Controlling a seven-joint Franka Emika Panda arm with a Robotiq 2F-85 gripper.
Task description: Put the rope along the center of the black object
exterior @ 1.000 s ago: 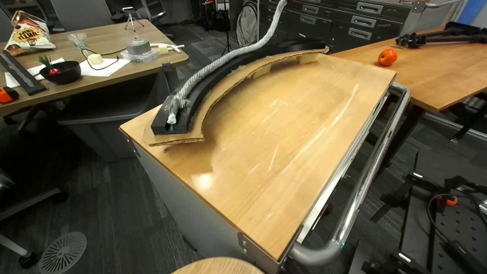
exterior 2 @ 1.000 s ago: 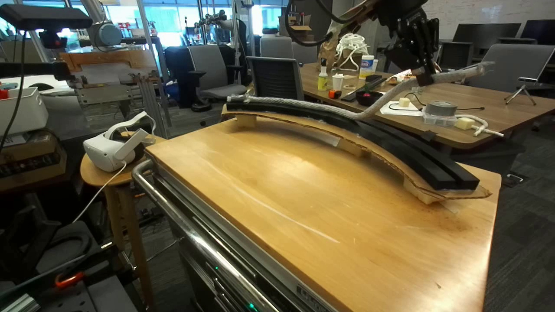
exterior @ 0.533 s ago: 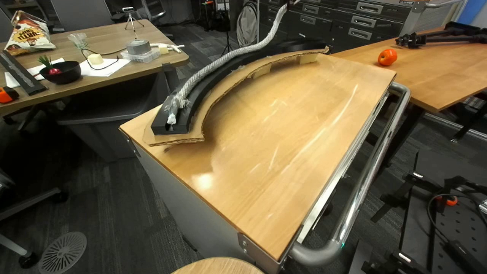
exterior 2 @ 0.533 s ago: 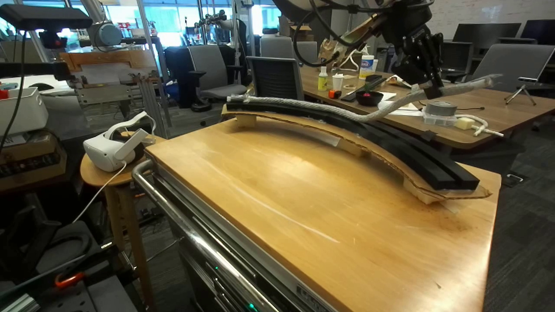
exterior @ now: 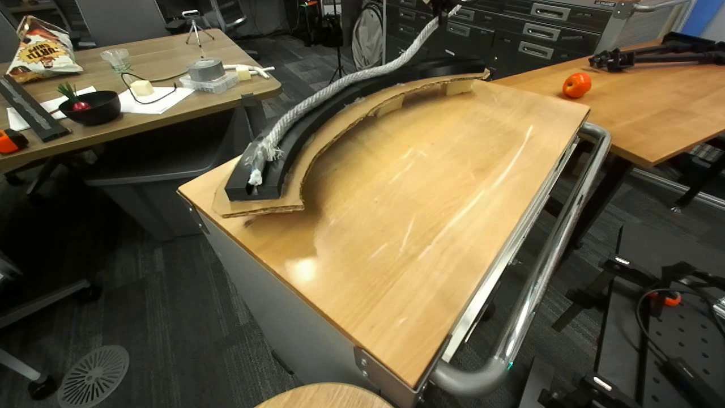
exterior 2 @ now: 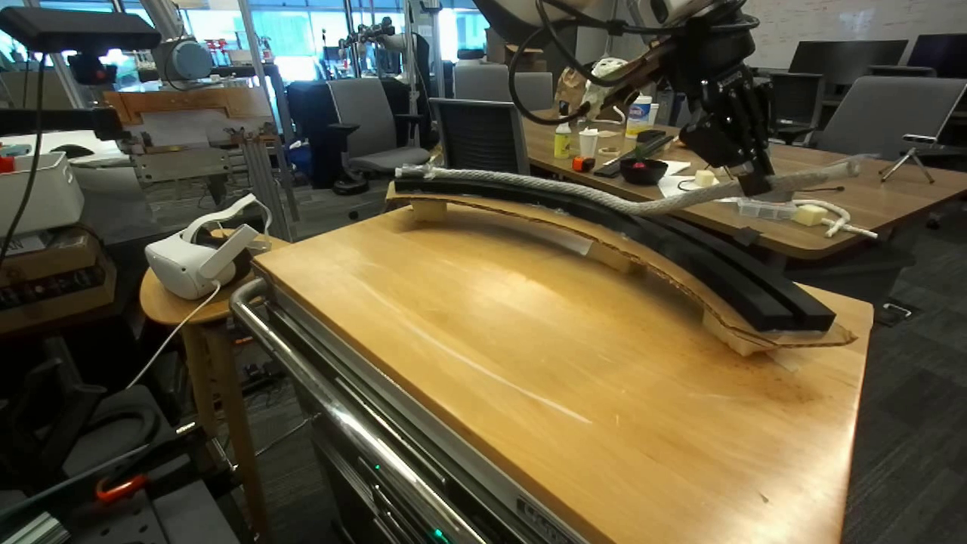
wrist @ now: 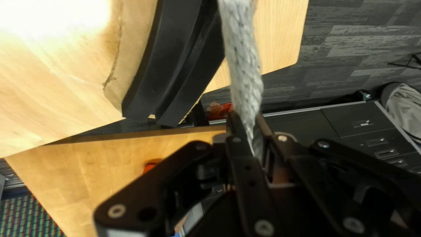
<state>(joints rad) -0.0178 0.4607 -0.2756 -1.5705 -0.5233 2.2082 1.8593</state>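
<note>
The silvery-grey rope (exterior: 334, 89) lies along one half of the black arc-shaped track (exterior: 310, 121), its end by the groove mouth with clear film around it. The rope (exterior 2: 529, 181) then lifts off the track (exterior 2: 702, 261) and rises to my gripper (exterior 2: 755, 181). My gripper, also in an exterior view (exterior: 444, 14) at the top edge, is shut on the rope, above and behind the track; a loose tail sticks out beyond it. In the wrist view the rope (wrist: 242, 56) runs between the fingertips (wrist: 246, 123), over the outer side of the track (wrist: 177, 56); the track's bare half shows its groove.
The track sits on a cardboard base (exterior 2: 740, 338) with blocks, raised above the wooden tabletop (exterior 2: 491, 363). A chrome rail (exterior: 538, 289) runs along the tabletop's edge. A brown table (exterior 2: 861, 181) with a bowl, a clear box and other items stands behind the track.
My gripper has moved down with the rope in it, and slightly right in both exterior views. The raised stretch of rope has become lower and less steep. The rope's other end stays put.
</note>
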